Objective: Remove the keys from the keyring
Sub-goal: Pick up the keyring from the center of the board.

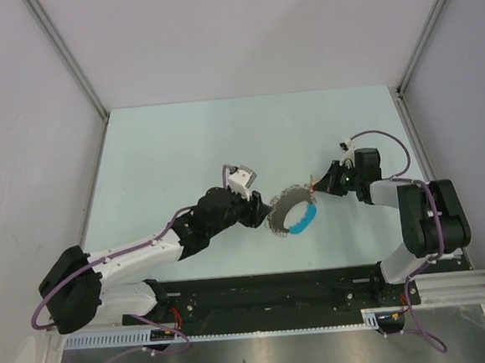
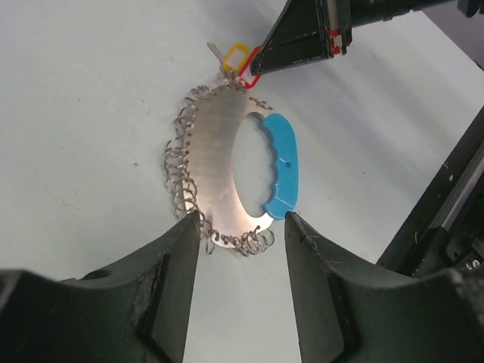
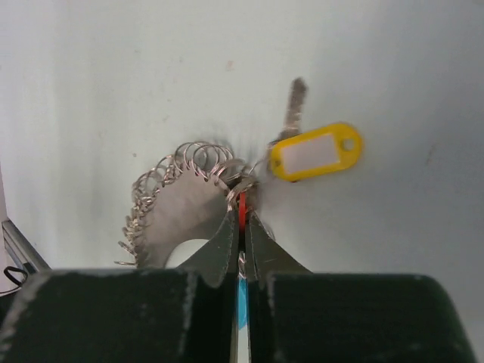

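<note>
Lying flat on the pale table [image 1: 181, 144], the keyring [image 2: 215, 144] sat between the 2 arms. It was a silvery plate ring, fringed with small wire loops [image 2: 178, 170] along 1 side and carrying a blue arc [image 2: 281, 162] on the other. The left gripper [image 2: 240, 227] stood open, its 2 fingers at the ring's near rim as the view showed them, 1 tip toward the loops and the other toward the end of the blue arc. How high they were held, and whether they touched the metal, could not be told. At the opposite rim the right gripper [image 3: 243, 215] was clamped tight on a thin red piece [image 3: 243, 200] at the ring's edge. Just beyond its tips lay a yellow tag [image 3: 315, 151] with a white label. Beside that tag the key [image 3: 295, 102] pointed its silvery blade away from the ring.
</note>
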### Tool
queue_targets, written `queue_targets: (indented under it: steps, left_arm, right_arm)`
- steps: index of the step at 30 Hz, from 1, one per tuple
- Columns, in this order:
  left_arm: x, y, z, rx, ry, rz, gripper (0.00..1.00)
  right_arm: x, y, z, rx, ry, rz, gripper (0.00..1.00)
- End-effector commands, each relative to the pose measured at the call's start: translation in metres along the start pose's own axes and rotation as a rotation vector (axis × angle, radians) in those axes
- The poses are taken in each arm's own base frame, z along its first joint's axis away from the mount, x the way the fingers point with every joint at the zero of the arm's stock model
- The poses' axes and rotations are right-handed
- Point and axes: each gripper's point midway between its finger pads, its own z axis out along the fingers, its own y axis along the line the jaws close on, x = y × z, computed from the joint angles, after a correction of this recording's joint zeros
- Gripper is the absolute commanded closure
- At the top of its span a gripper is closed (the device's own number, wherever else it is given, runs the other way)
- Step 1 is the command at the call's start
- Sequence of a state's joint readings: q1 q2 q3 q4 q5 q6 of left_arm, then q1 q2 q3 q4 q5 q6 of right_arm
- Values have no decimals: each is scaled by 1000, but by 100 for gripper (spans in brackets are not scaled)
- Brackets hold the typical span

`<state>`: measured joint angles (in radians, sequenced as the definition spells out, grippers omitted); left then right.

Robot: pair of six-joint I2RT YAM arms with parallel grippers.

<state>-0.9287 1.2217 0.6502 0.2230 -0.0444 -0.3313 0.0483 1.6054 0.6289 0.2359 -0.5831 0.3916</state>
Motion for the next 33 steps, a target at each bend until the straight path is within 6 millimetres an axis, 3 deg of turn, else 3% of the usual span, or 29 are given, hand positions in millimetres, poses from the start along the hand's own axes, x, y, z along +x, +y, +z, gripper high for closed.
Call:
queue_targets:
  steps: [1,4,7,17,25,33]
  left_arm:
    - [-19,-14,0,95,-77,105,45]
    - [-7,-13,12,103,-14,143,43]
    - [7,-28,22,180,27,91,43]
    - [43,-33,54,209,96,30,40]
    - [49,-53,54,267,71,75,36]
    - [55,-43,60,178,42,129,35]
  right_arm:
    - [-25,59,-17,-61,-100,-114,100]
    - [-24,90,-29,-79,-127,-130,100]
    - [-23,115,-38,-110,-146,-140,100]
    - [-17,175,-65,-201,-204,-154,100]
    - [-14,194,-76,-214,-228,-149,100]
    - [-15,206,-83,-240,-250,-130,100]
